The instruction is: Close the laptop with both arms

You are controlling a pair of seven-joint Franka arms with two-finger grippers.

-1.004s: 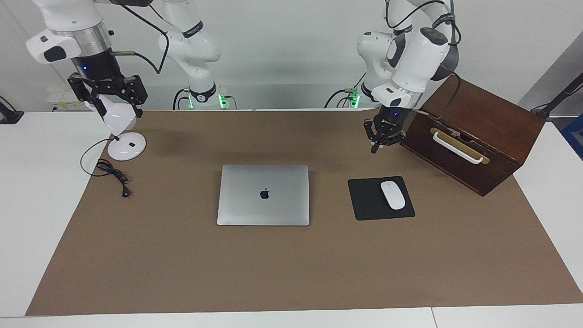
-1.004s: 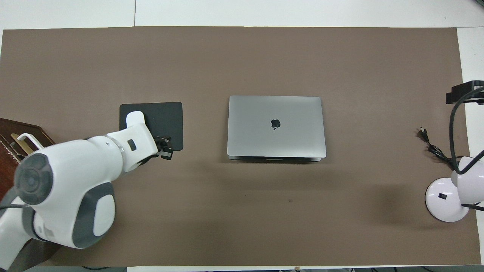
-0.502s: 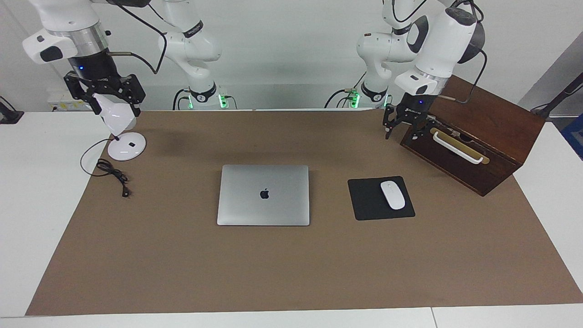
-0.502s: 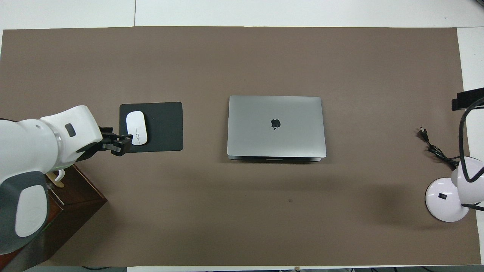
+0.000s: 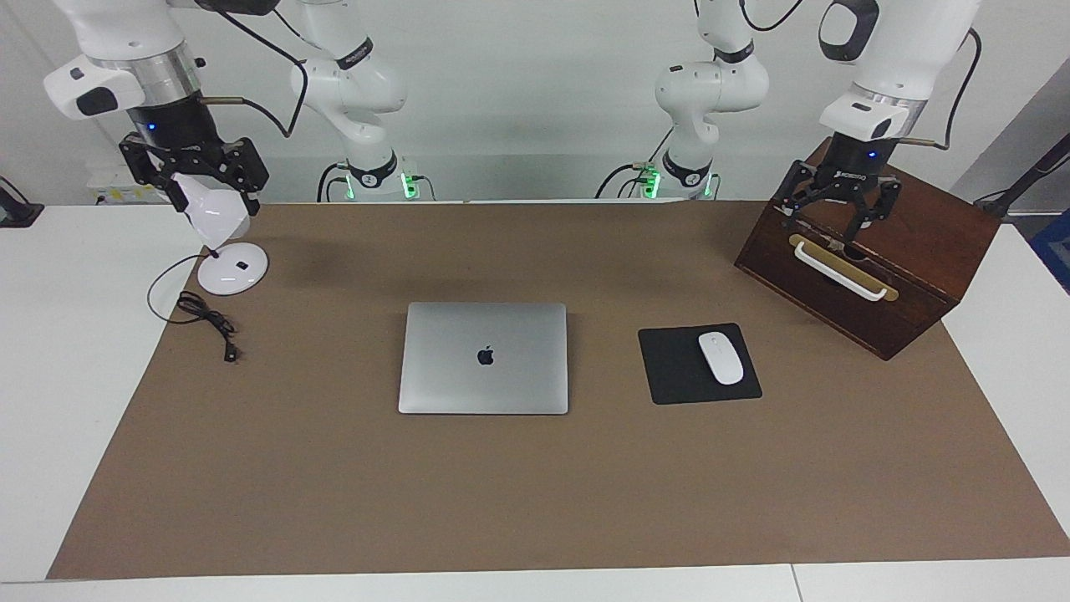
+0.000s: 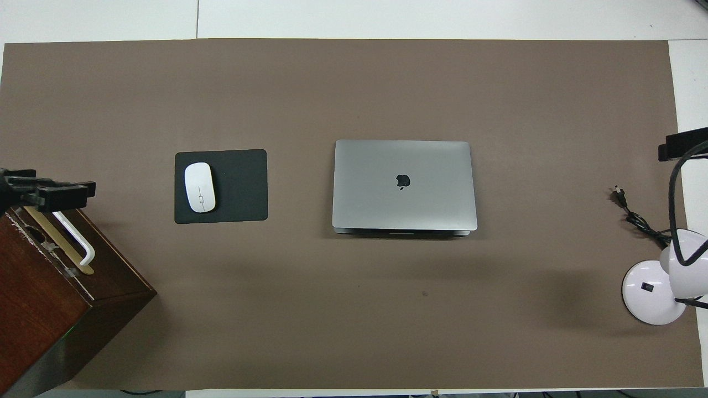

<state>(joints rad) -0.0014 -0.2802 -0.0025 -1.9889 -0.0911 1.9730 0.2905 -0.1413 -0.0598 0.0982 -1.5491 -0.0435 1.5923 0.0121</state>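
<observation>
The silver-grey laptop [image 5: 483, 358] lies flat on the brown mat [image 5: 334, 485] at the table's middle, its lid down and the apple logo facing up; it also shows in the overhead view [image 6: 404, 185]. My left gripper [image 5: 838, 221] hangs open and empty over the wooden box [image 5: 886, 276], at the left arm's end of the table; in the overhead view it [image 6: 47, 190] sits at the frame's edge. My right gripper [image 5: 213, 196] is open and up in the air over the white lamp's head, at the right arm's end. Neither gripper touches the laptop.
A black mouse pad [image 5: 677, 372] with a white mouse [image 5: 720, 357] lies beside the laptop, toward the left arm's end. The dark wooden box has a white handle [image 5: 836, 269]. A white desk lamp [image 5: 232, 269] and its black cable [image 5: 205, 313] are at the right arm's end.
My left gripper has swung away from the mouse pad toward its own end of the table, over the wooden box, and its fingers have spread. The right gripper has barely moved. The laptop is unchanged.
</observation>
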